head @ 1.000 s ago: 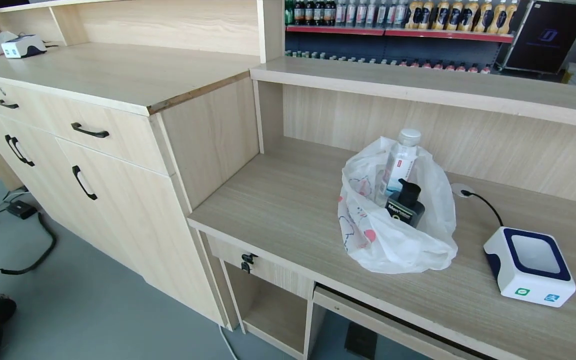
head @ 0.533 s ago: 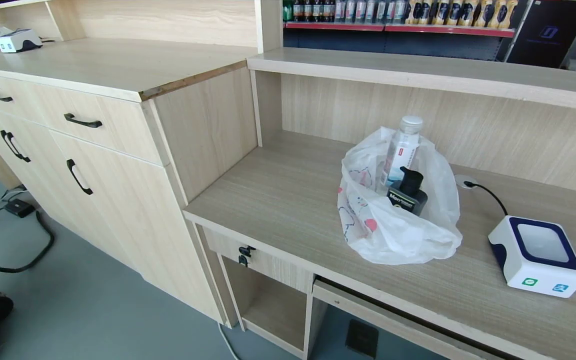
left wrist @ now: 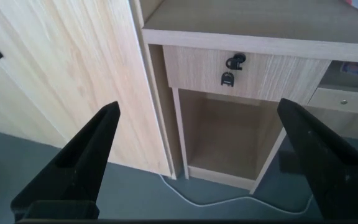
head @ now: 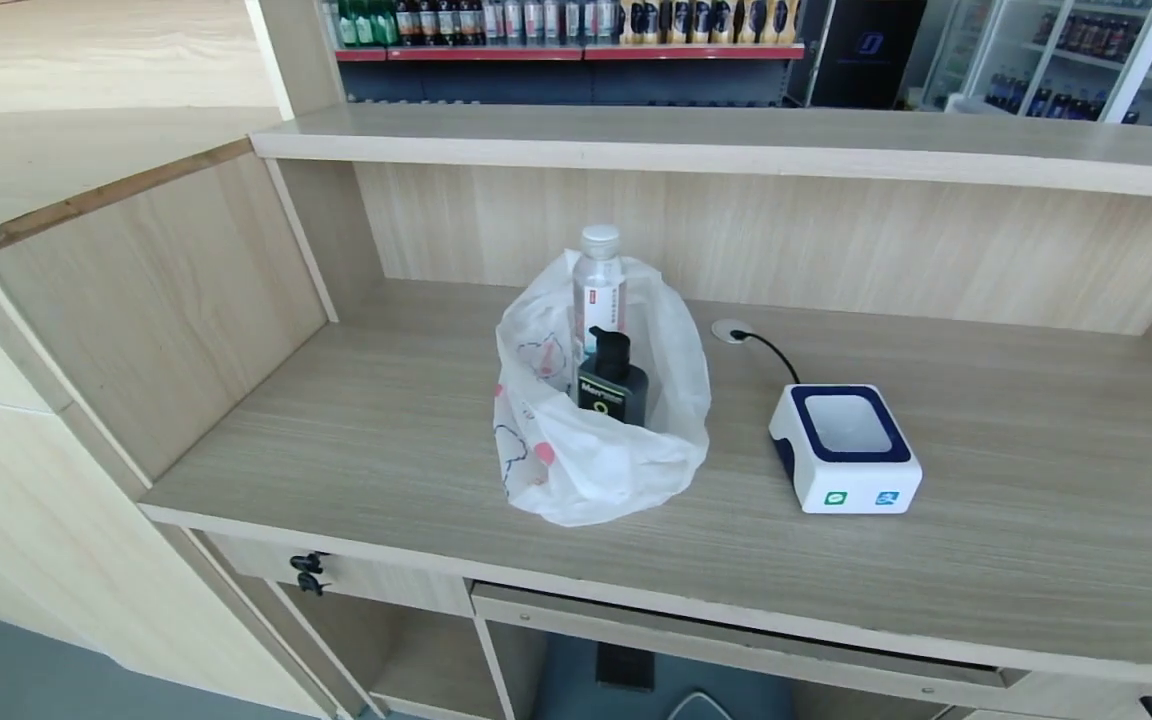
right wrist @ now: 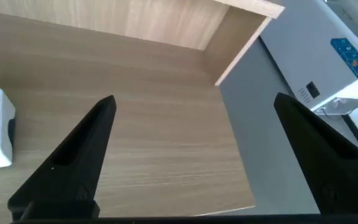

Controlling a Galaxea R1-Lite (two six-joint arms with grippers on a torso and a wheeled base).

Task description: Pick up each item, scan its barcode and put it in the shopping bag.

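You face a light-wood table (head: 986,480), with a raised ledge (head: 736,135) behind it and a side panel (head: 156,300) at its left. Under it: a keyed drawer (left wrist: 260,68), an open cubby (left wrist: 229,137), grey floor (left wrist: 142,202). Beyond the ledge: bottle shelves (head: 556,25) and glass-door coolers (head: 1036,60).

A light wood-grain table (head: 386,440) has a raised back ledge (head: 736,140), a small drawer with a black key lock (left wrist: 278,68) and an open cubby (left wrist: 229,130) beneath, and red-edged store shelves of bottles (head: 556,25) behind.
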